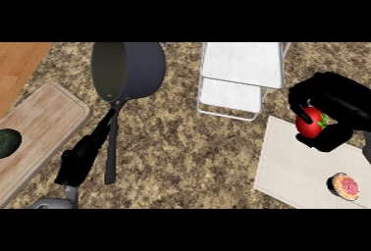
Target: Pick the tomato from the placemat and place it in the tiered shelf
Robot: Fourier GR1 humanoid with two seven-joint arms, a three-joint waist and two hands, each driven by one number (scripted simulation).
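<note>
We see right hand [330, 105] curled round tomato [310, 122] over placemat [297, 162] | shelf [243, 63] just beside | left hand [76, 164] open by pan [127, 68]

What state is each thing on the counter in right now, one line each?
tomato: held in the right hand, above the placemat's edge.
right hand: curled round the tomato.
left hand: resting low, fingers straight.
tiered shelf: nothing on it.
pot: uncovered.
placemat: flat, a small round pastry on it.
</note>
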